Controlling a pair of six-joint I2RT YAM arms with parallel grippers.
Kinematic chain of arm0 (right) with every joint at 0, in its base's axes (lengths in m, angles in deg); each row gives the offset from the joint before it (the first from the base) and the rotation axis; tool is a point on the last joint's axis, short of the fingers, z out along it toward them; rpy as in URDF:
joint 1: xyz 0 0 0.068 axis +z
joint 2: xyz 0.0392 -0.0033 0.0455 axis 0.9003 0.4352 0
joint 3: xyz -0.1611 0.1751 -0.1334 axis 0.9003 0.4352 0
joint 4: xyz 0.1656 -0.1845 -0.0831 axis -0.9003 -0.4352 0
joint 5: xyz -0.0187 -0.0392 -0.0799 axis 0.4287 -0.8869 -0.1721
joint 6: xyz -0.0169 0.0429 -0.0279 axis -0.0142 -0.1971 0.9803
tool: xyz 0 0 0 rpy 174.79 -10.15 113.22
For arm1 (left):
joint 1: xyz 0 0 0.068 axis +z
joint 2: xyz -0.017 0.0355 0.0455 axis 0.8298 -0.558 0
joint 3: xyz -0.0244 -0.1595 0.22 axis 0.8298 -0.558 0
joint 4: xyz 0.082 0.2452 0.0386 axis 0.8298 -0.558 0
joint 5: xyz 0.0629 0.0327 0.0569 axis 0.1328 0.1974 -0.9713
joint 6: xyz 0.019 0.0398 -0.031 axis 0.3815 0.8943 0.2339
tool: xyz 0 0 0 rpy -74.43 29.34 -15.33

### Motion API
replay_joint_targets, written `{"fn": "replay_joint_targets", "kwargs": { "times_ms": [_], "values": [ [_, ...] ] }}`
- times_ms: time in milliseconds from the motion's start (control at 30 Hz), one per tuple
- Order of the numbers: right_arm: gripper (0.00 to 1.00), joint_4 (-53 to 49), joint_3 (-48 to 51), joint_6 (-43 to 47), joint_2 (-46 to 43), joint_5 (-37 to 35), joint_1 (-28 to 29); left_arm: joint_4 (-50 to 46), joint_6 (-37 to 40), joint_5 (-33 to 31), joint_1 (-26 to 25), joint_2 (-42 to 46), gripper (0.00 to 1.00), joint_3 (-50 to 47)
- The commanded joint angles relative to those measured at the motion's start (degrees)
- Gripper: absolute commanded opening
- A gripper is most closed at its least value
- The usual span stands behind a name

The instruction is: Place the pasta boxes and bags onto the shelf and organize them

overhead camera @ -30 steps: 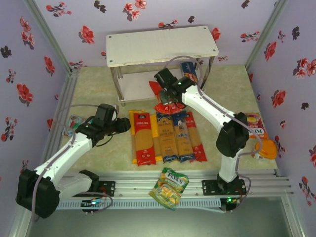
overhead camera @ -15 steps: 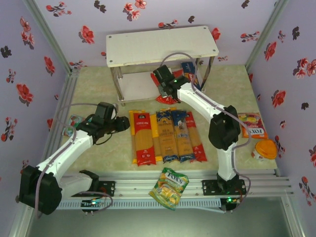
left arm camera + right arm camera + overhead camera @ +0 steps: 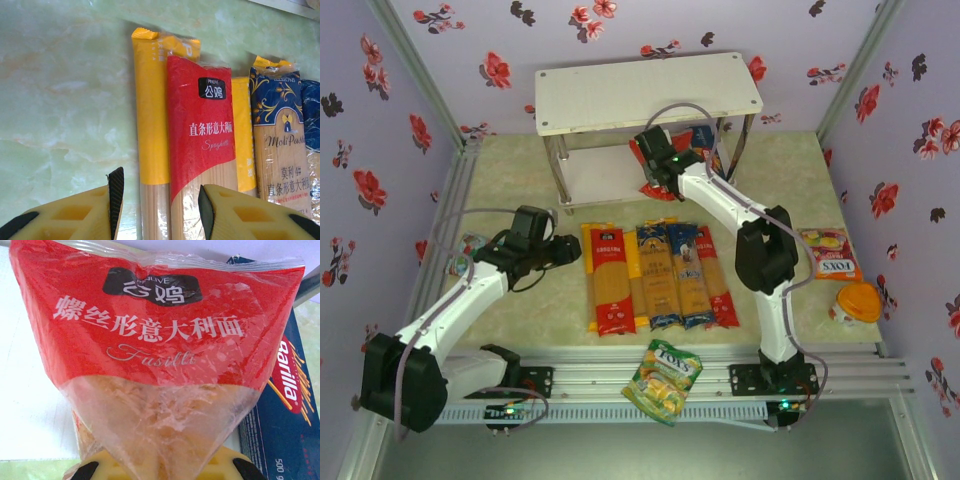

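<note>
At the lower tier of the shelf (image 3: 650, 90), the right gripper (image 3: 658, 172) has the red fusilli bag (image 3: 150, 340) pinched tight by its clear end. The bag hangs in front of the white lower board (image 3: 25, 405), just beside the dark-blue Barilla box (image 3: 282, 405). A second ago the same bag hung over the far ends of the spaghetti packs (image 3: 660, 275) on the green table (image 3: 60, 90). The arm has since swung it back and in under the top board. This bag looks one release away from being shelved, though it is not yet let go. The left gripper (image 3: 160, 200) has not moved. Its jaws are partly apart and empty, and it hovers at the left edge of the row by a yellow pack (image 3: 150, 110) and a red spaghetti pack (image 3: 202, 135). That row is still to be shelved.
</note>
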Motion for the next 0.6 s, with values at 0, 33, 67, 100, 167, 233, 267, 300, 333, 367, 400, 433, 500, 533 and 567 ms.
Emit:
{"fn": "replay_joint_targets", "kwargs": {
  "times_ms": [0,33,67,100,167,233,267,300,333,367,400,433,500,533,567],
  "values": [
    [0.0,7.3,-2.8,0.1,0.8,-3.5,-1.5,-1.2,1.5,1.1,0.5,-0.7,0.46,1.7],
    [0.0,7.4,-2.8,0.1,1.1,-3.2,-1.6,-1.2,1.4,1.1,0.6,-0.7,0.46,1.7],
    [0.0,7.2,-2.8,-0.1,1.5,-3.1,-1.7,-1.2,1.5,1.1,0.6,-0.8,0.46,1.7],
    [0.0,7.3,-2.7,-0.3,1.7,-3.2,-1.8,-1.1,1.4,1.1,0.6,-0.8,0.46,1.6],
    [0.0,7.3,-2.5,-0.8,2.6,-3.3,-2.0,-1.1,1.5,1.1,0.6,-0.8,0.46,1.6],
    [0.0,7.4,-2.2,-1.4,3.2,-3.4,-2.2,-1.1,1.4,1.1,0.6,-0.8,0.46,1.5],
    [0.0,7.5,-2.0,-1.5,3.6,-3.5,-2.3,-1.2,1.4,1.1,0.6,-0.8,0.46,1.5],
    [0.0,7.6,-1.9,-1.8,3.9,-3.6,-2.4,-1.2,1.4,1.1,0.7,-0.7,0.46,1.4],
    [0.0,7.7,-1.7,-2.0,4.2,-3.6,-2.6,-1.2,1.4,1.1,0.7,-0.7,0.46,1.3],
    [0.0,7.6,-1.8,-2.2,4.6,-3.5,-2.7,-1.2,1.4,1.1,0.7,-0.6,0.46,1.3],
    [0.0,7.5,-1.7,-2.4,5.0,-3.5,-2.8,-1.3,1.6,1.1,0.7,-0.6,0.46,1.4],
    [0.0,7.3,-1.7,-2.5,5.3,-3.5,-2.8,-1.3,1.5,1.1,0.8,-0.5,0.46,1.3],
    [0.0,7.0,-1.4,-2.9,5.7,-3.5,-3.0,-1.2,1.4,1.1,0.8,-0.5,0.46,1.1],
    [0.0,6.9,-1.3,-3.1,5.7,-3.5,-3.0,-1.2,1.4,1.1,0.8,-0.5,0.46,1.1],
    [0.0,6.8,-1.0,-3.3,5.7,-3.6,-3.1,-1.1,1.4,1.1,0.8,-0.4,0.46,1.1]
  ]
}}
